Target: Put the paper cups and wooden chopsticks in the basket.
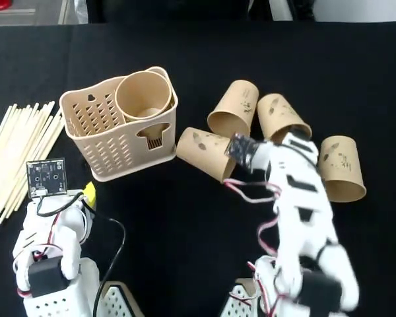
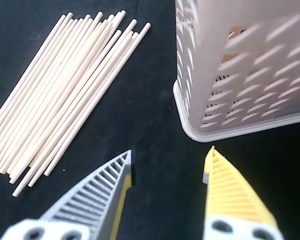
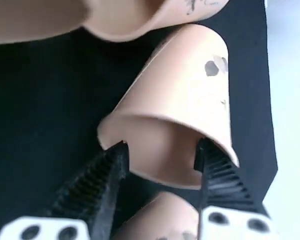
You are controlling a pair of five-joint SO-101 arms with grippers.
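A beige perforated basket (image 1: 112, 132) stands left of centre with one paper cup (image 1: 144, 94) upright inside it. Several paper cups lie on their sides to its right: one (image 1: 203, 153) by the basket, one (image 1: 234, 107) behind it, one (image 1: 280, 113) next to that and one (image 1: 342, 168) at the far right. My right gripper (image 3: 162, 150) is open, its black fingers astride the rim of a lying cup (image 3: 180, 110). A bundle of wooden chopsticks (image 1: 16, 152) lies at the far left. My left gripper (image 2: 170, 155) hangs open above bare table between the chopsticks (image 2: 65, 90) and the basket (image 2: 240, 75).
The table is covered in black cloth (image 1: 185, 231). The right arm (image 1: 300, 205) reaches over the group of cups and hides part of them. Another cup (image 3: 115, 20) lies just beyond the straddled one, and a third (image 3: 165, 220) lies under the gripper.
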